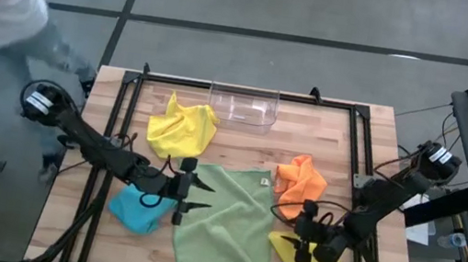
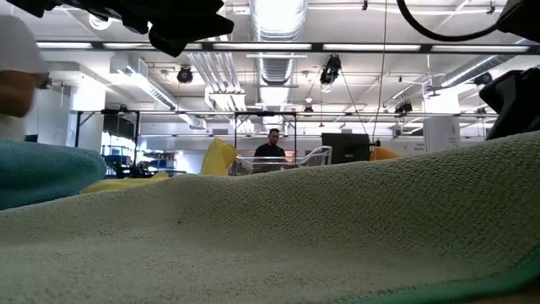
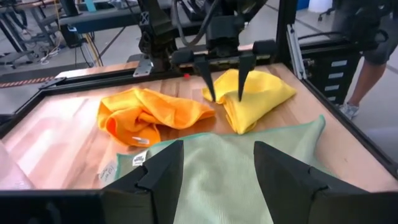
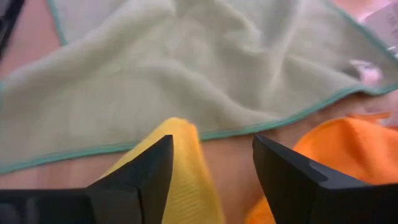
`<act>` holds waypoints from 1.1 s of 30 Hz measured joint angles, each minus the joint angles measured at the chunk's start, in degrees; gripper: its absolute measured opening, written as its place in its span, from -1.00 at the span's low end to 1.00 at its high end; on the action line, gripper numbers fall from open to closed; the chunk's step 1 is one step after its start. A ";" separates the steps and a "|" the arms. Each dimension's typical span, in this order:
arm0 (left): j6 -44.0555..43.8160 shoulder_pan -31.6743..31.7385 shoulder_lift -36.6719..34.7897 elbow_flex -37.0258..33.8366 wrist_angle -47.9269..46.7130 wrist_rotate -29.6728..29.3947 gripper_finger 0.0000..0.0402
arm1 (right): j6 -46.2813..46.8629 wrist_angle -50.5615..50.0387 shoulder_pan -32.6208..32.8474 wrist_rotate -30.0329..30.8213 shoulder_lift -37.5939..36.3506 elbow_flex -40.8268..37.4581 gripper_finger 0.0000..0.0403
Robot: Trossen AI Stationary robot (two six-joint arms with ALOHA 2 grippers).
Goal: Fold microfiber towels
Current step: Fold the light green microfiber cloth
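While only the right arm hangs low from above, the left pincer [image 1: 190, 194] stands spread and empty at the pale green towel's [image 1: 229, 223] edge, with the light blue towel [image 1: 140, 210] bunched just beside it; it could catch both. The right pincer [image 1: 298, 245], released, hovers over one yellow towel [image 1: 306, 258] near the orange towel [image 1: 298, 187]. The other yellow towel [image 1: 181, 126] lies near the clear bin [image 1: 243, 104]. At tabletop level, green cloth blocks nearly everything. The left wrist camera shows the green towel's far corners, but its flatness is uncertain.
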 joint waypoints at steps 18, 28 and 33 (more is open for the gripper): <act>4.34 0.53 -4.22 0.27 -0.65 0.02 -0.11 | 5.73 -10.37 0.52 -12.53 16.95 11.87 -0.13; 3.85 0.52 -4.18 -0.24 -0.69 0.02 -0.11 | 20.95 -27.91 3.32 -13.46 11.18 11.50 -0.13; 2.29 0.52 -4.18 -0.38 -0.66 0.02 -0.11 | 19.89 -26.73 3.77 -8.92 7.00 11.64 -0.13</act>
